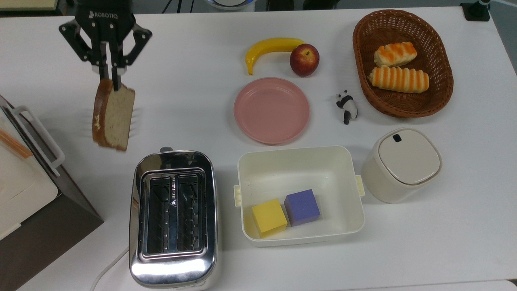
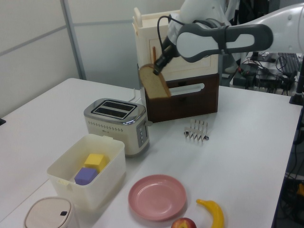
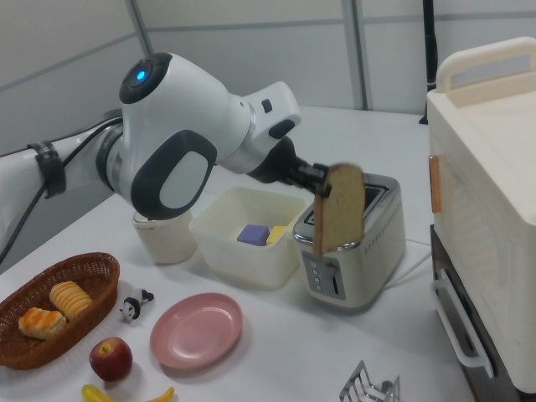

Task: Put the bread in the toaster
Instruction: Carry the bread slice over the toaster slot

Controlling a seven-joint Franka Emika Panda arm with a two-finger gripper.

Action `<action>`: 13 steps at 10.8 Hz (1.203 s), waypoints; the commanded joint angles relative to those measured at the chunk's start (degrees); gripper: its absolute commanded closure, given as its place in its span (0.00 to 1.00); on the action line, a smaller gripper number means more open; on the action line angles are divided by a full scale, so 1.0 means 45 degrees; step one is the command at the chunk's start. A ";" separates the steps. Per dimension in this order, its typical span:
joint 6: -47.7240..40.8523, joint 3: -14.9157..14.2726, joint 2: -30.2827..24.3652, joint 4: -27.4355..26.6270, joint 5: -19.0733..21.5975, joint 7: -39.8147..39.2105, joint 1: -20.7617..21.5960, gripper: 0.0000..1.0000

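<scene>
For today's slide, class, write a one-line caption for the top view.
Pincer holds the bread slice aloft, short of the empty two-slot toaster.

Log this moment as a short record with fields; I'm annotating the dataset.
tool: the tool is shut on the bread slice, holding it by its top edge
bread: in the air, hanging from the tool
toaster: both slots empty
toast rack: empty
white bin: yellow cube, purple cube
</scene>
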 commanded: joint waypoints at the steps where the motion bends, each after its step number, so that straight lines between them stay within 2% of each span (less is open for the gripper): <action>1: 0.2604 0.0631 0.1404 0.0745 0.0935 -0.0009 0.0017 0.87; 3: 0.4249 0.1216 0.1952 0.0745 0.1229 -0.0009 0.0017 0.87; 4: 0.4720 0.1567 0.2244 0.0861 0.1249 -0.0009 0.0017 0.87; 7: 0.5445 0.2076 0.3357 0.1738 0.1210 0.0693 0.0017 0.87; 10: 0.6771 0.2448 0.4315 0.1858 0.1074 0.0578 -0.0041 0.86; 13: 0.6795 0.2449 0.4571 0.1858 0.1054 0.0519 -0.0100 0.84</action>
